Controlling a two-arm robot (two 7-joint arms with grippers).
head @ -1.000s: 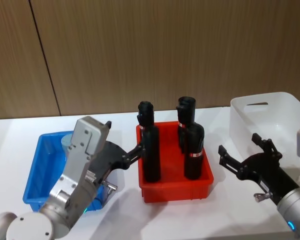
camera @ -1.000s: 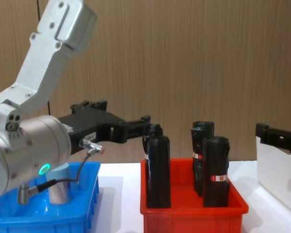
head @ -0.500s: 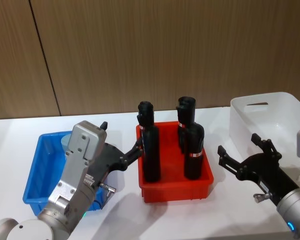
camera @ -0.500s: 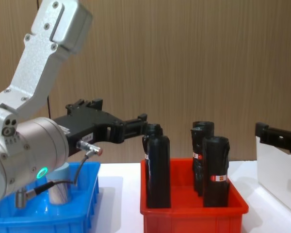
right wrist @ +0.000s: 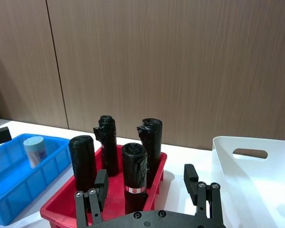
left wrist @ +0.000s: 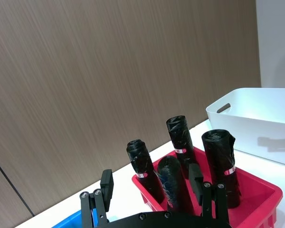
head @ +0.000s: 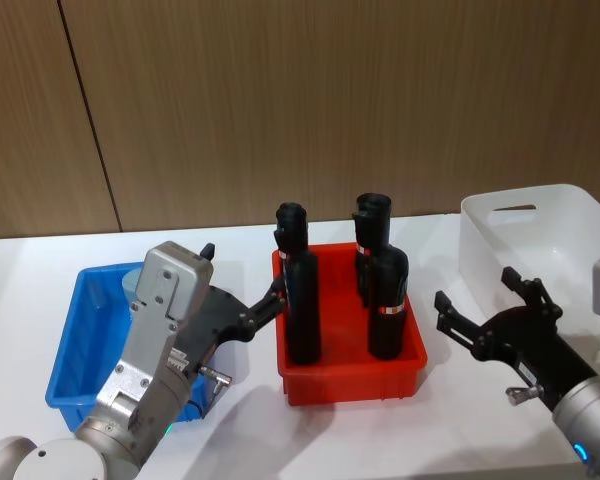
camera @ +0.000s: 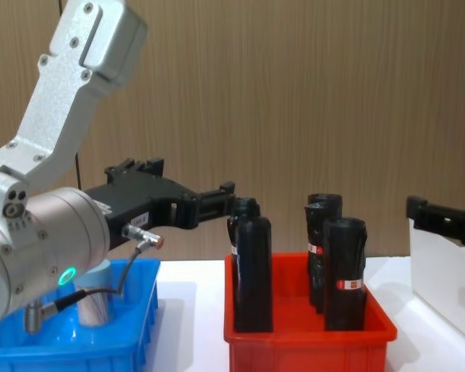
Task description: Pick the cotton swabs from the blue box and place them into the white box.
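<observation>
We find the cotton swabs [camera: 93, 308] upright in the blue box [head: 75, 340], seemingly left of and below our wide-spread left claw [head: 242, 275]. The right claw [head: 474, 285], also wide, waits beside the white box [head: 540, 230], much farther away.

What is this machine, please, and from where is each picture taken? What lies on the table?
It is a robot with two arms. One camera looks down from its head, one looks forward from its chest, and one sits on each wrist. On the table stand a blue box holding a tub of cotton swabs, a red bin with four rolls of black garbage bags, and a white box. The left gripper hovers open above the blue box, beside the red bin; the right gripper hangs open near the white box. Nothing is held.
</observation>
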